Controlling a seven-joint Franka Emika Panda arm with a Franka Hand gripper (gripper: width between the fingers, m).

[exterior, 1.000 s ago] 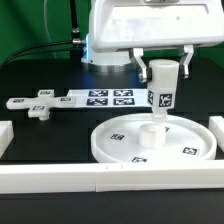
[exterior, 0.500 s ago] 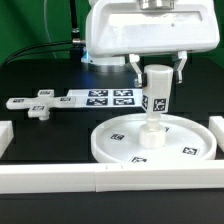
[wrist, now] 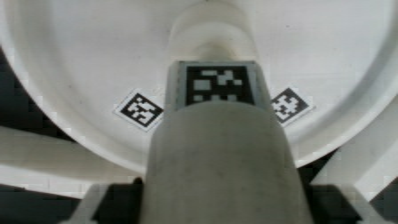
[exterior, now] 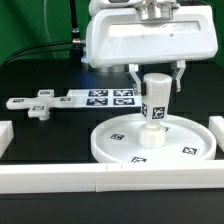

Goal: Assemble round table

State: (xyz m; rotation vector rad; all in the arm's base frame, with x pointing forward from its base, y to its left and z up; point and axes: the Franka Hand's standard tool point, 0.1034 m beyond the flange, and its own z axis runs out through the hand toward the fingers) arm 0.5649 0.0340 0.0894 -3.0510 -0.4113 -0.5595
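the gripper [exterior: 158,73] hangs with its jaws closed on the leg's top: one finger presses on either side of the leg [exterior: 155,100], so it is gripped. the leg stands upright between and just below the jaws, its foot in the hub [exterior: 150,131] of the disc [exterior: 172,140] lying directly under them. the step in hand looks like lowering the leg into the hub (how deep it sits cannot be told). the next move calls for seating the leg in the hub and opening the jaws to let it go. the base piece [exterior: 41,106] lies well apart from the jaws.
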